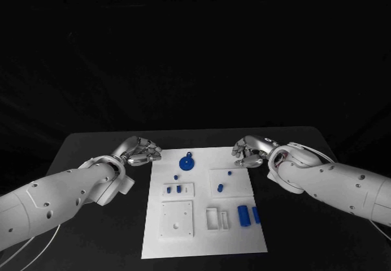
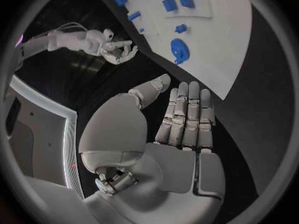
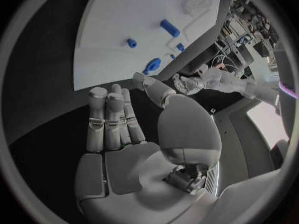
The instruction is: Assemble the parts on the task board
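On the black table (image 1: 98, 226) lies the white board (image 1: 204, 240), with two blue bars (image 1: 248, 215) at its near right, small blue pegs (image 1: 175, 186) mid-board, and a round blue part (image 1: 186, 164) at the far end. Beyond, the left hand (image 1: 138, 151) and right hand (image 1: 251, 148) flank the far corners. Each is empty, fingers loosely apart, off the board's edge, touching no part.

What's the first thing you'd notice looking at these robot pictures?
The bright white task board in the middle of the black table, dotted with small blue parts, with a round blue piece near its far edge. Then the two shiny silver hands beside that far end: the left hand and the right hand, both holding nothing, on either side of the board.
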